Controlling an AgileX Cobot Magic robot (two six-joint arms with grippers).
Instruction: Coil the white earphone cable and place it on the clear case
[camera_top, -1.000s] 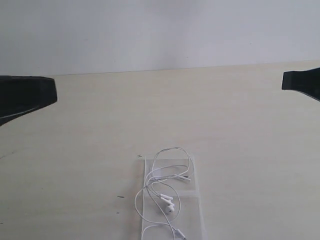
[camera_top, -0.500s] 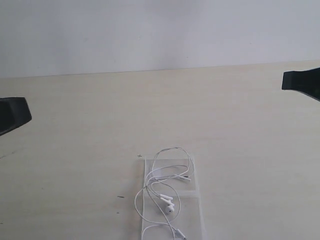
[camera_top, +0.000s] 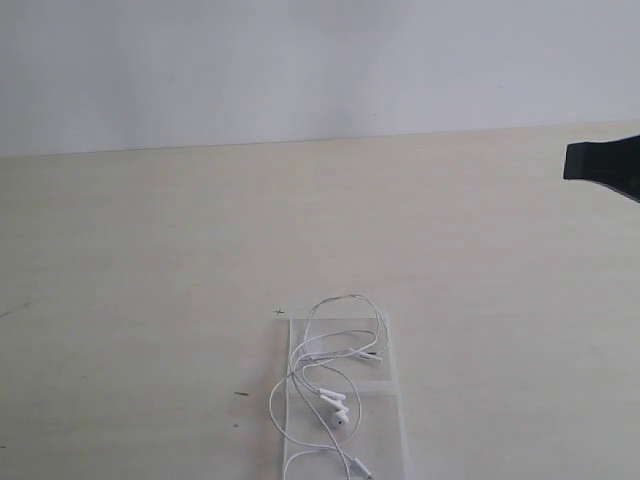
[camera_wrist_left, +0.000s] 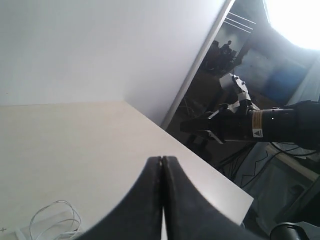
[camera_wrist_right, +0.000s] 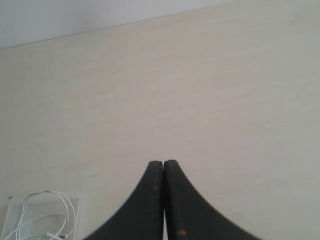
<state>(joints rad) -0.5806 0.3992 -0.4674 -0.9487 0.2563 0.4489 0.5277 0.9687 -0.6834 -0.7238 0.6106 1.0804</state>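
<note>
**Grippers.** The left gripper (camera_wrist_left: 162, 159) has its jaws pressed together with nothing between them. It is raised over the table (camera_top: 150, 300) and is outside the exterior view. The right gripper (camera_wrist_right: 163, 163) is likewise closed and empty, and sits well apart from the work at the right edge.

**Task items.** The white earphone cable (camera_top: 339, 418) lies in loose loops on the clear case (camera_top: 385, 430), near the front middle of the table. The earbuds sit near the join of the 2 halves. The far loop crosses the case's far edge, and 1 strand bows out past its left edge onto the table.

**Assessment.** Placement looks essentially done.

**Risks.**
1. The coil is slack and unsecured, so the overhanging loops could spring wider or slide off if the case is nudged.
2. If either gripper returned, it would have to open first. Closed tips pushed in would likely snag a strand and drag the coil off.
3. The case looks light and would probably skate rather than resist.
4. The case's near end is cut off by the frame, so whether the plug end rests on it cannot be confirmed.
</note>
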